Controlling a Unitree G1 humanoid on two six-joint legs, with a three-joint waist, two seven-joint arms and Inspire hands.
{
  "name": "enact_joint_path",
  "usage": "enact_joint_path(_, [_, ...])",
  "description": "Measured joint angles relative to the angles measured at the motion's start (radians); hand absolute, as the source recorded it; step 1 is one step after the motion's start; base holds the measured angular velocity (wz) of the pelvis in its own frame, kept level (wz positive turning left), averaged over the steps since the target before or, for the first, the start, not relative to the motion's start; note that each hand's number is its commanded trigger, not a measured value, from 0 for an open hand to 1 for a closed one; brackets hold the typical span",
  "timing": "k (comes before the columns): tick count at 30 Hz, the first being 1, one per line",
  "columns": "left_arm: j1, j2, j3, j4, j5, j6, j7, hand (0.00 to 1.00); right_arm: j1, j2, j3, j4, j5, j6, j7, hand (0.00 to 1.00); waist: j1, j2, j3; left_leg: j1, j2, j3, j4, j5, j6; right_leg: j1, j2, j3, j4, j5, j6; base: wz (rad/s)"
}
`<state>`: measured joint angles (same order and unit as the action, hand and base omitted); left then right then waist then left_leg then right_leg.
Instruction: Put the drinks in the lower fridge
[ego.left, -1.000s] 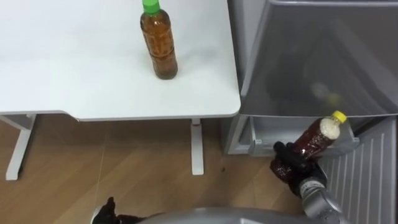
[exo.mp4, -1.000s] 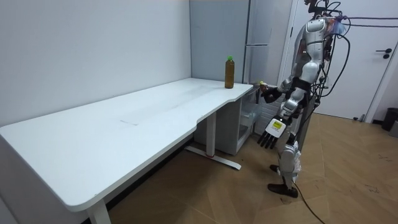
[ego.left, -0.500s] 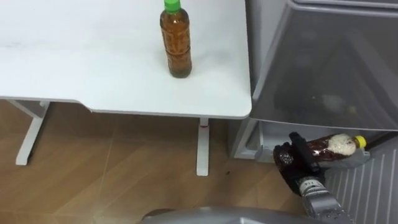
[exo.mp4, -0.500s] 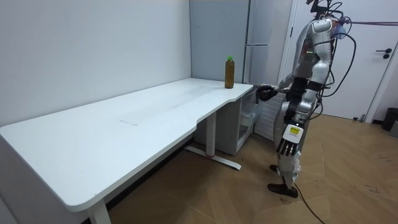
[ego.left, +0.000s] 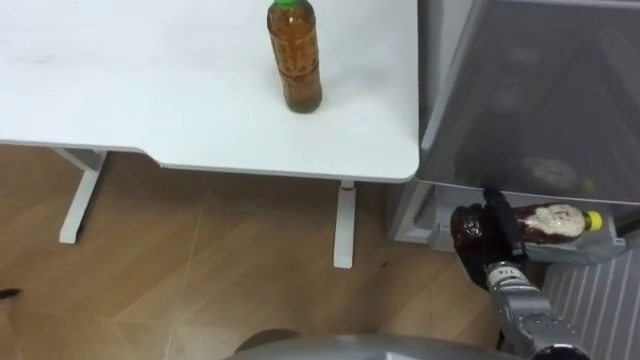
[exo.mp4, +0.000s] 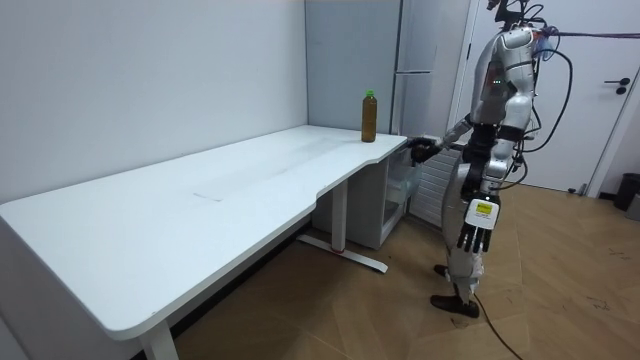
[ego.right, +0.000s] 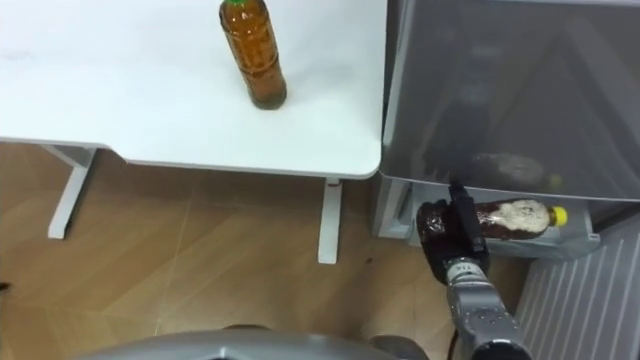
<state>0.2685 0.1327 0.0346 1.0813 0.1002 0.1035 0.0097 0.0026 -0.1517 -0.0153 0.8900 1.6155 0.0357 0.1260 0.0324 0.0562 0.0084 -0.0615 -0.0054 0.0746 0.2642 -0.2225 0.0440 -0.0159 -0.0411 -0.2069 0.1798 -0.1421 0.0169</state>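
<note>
A dark-drink bottle with a yellow cap (ego.left: 555, 220) lies on its side in my right hand (ego.left: 480, 228), which is shut round its lower half. The cap points right, at the mouth of the lower fridge (ego.left: 600, 248), under its grey front panel (ego.left: 540, 90). In the right eye view the same bottle (ego.right: 510, 217) sticks out of my right hand (ego.right: 440, 225). A second bottle of brown tea with a green cap (ego.left: 294, 55) stands upright near the table's right end. In the room view my left hand (exo.mp4: 470, 238) hangs open at my side.
The white table (ego.left: 150, 100) ends just left of the fridge, and its leg (ego.left: 345, 225) stands near the fridge's corner. A ribbed white door panel (ego.left: 600, 310) is at my lower right. I stand on wooden floor in front of the fridge (exo.mp4: 420, 60).
My right hand has tipped the yellow-capped bottle from slanted upright to lying flat and carried it toward the lower fridge. My left arm has swung a little at my side. The camera has shifted.
</note>
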Motion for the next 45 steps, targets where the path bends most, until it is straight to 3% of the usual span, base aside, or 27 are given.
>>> enact_joint_path(3, [-0.069,0.007,0.001,0.000,0.000,0.001,0.007,0.00,-0.080,0.000,-0.032,0.047,-0.007,0.028,0.000,1.00,-0.011,-0.005,0.0152,-0.059,-0.006,-0.002,0.009,0.022,0.008,-0.066,-0.011,-0.001,0.027,0.010,-0.001,0.03])
enact_joint_path(9, [-0.156,0.007,0.000,0.001,-0.022,-0.003,0.022,0.00,-0.226,0.000,-0.097,0.167,-0.006,0.033,-0.013,1.00,-0.007,-0.006,0.0182,-0.140,-0.020,-0.001,0.011,0.065,0.026,-0.171,-0.038,0.003,0.071,0.019,0.008,0.00])
enact_joint_path(16, [-0.190,0.017,-0.038,0.021,-0.064,-0.003,0.033,0.00,-0.376,-0.015,-0.167,0.299,-0.010,0.032,-0.019,1.00,0.002,-0.016,0.0216,-0.230,-0.037,-0.011,0.012,0.118,0.033,-0.279,-0.054,0.008,0.105,0.039,0.002,0.07])
enact_joint_path(21, [-0.217,0.026,-0.083,0.047,-0.069,-0.002,0.052,0.00,-0.448,-0.054,-0.181,0.313,-0.039,0.032,-0.029,1.00,0.004,-0.021,0.0244,-0.327,-0.055,-0.021,0.020,0.159,0.042,-0.392,-0.080,-0.001,0.164,0.043,0.000,0.11])
enact_joint_path(24, [-0.228,0.034,-0.097,0.043,-0.069,-0.004,0.063,0.00,-0.490,-0.065,-0.181,0.313,-0.050,0.031,-0.051,1.00,0.009,-0.029,0.0278,-0.380,-0.060,-0.020,0.045,0.160,0.043,-0.453,-0.086,0.011,0.198,0.043,-0.001,-0.07])
enact_joint_path(29, [-0.281,0.041,-0.143,0.033,-0.069,-0.025,0.093,0.00,-0.557,-0.118,-0.174,0.313,-0.055,0.030,-0.091,1.00,0.059,-0.046,0.0312,-0.470,-0.066,-0.021,0.044,0.173,0.029,-0.559,-0.096,0.009,0.216,0.042,-0.003,-0.11])
enact_joint_path(32, [-0.299,0.041,-0.184,0.034,-0.069,-0.026,0.106,0.00,-0.605,-0.137,-0.163,0.314,-0.054,0.027,-0.144,1.00,0.062,-0.049,0.0324,-0.498,-0.073,-0.027,0.023,0.177,0.023,-0.591,-0.099,0.010,0.209,0.041,-0.003,0.02])
enact_joint_path(35, [-0.325,0.041,-0.206,0.034,-0.086,-0.029,0.115,0.00,-0.631,-0.160,-0.163,0.317,-0.064,0.015,-0.196,1.00,0.067,-0.049,0.0328,-0.504,-0.068,-0.025,-0.033,0.189,0.006,-0.595,-0.109,-0.016,0.161,0.042,-0.004,0.17])
enact_joint_path(37, [-0.332,0.041,-0.209,0.036,-0.134,-0.044,0.116,0.00,-0.631,-0.180,-0.163,0.322,-0.077,0.002,-0.233,1.00,0.089,-0.051,0.0330,-0.505,-0.058,-0.012,-0.066,0.198,-0.008,-0.595,-0.108,-0.034,0.131,0.042,-0.004,0.03])
enact_joint_path(42, [-0.325,0.047,-0.243,0.037,-0.229,-0.052,0.115,0.00,-0.631,-0.197,-0.158,0.359,-0.090,-0.015,-0.318,1.00,0.117,-0.046,0.0312,-0.521,-0.024,0.033,-0.148,0.214,-0.032,-0.604,-0.075,-0.055,0.061,0.038,-0.008,0.00])
enact_joint_path(43, [-0.326,0.047,-0.247,0.038,-0.229,-0.053,0.115,0.00,-0.630,-0.198,-0.158,0.366,-0.090,-0.015,-0.327,1.00,0.118,-0.045,0.0315,-0.524,-0.017,0.047,-0.149,0.216,-0.032,-0.611,-0.072,-0.046,0.079,0.035,-0.013,0.34])
enact_joint_path(44, [-0.331,0.048,-0.255,0.041,-0.228,-0.057,0.115,0.00,-0.628,-0.200,-0.161,0.381,-0.090,-0.018,-0.342,1.00,0.116,-0.035,0.0348,-0.527,0.010,0.098,-0.143,0.227,-0.023,-0.640,-0.060,-0.012,0.216,0.017,-0.041,0.77])
enact_joint_path(45, [-0.335,0.056,-0.276,0.042,-0.227,-0.069,0.115,0.00,-0.618,-0.201,-0.164,0.398,-0.090,-0.033,-0.365,1.00,0.103,-0.040,0.0315,-0.528,0.019,0.142,-0.136,0.235,-0.027,-0.640,-0.058,0.013,0.370,-0.035,-0.066,0.94])
